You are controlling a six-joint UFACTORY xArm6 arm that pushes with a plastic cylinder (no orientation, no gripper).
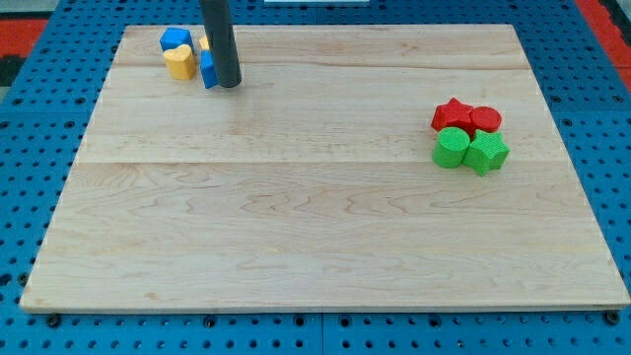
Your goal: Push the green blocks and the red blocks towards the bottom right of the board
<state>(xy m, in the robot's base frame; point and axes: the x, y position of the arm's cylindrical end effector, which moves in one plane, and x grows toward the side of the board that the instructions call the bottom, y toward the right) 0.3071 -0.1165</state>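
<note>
A red star block [452, 114] and a red round block [485, 120] sit side by side at the view's right. Just below them, touching, are a green cylinder [452, 148] and a green star block [486, 153]. My tip [228, 84] rests on the board at the view's top left, far from these four blocks. It stands right beside a blue block [208, 69].
At the top left a blue block [175, 39], a yellow heart-like block [178, 62] and a yellow block [203, 43] partly hidden by the rod cluster next to my tip. The wooden board [315, 227] lies on a blue pegboard surface.
</note>
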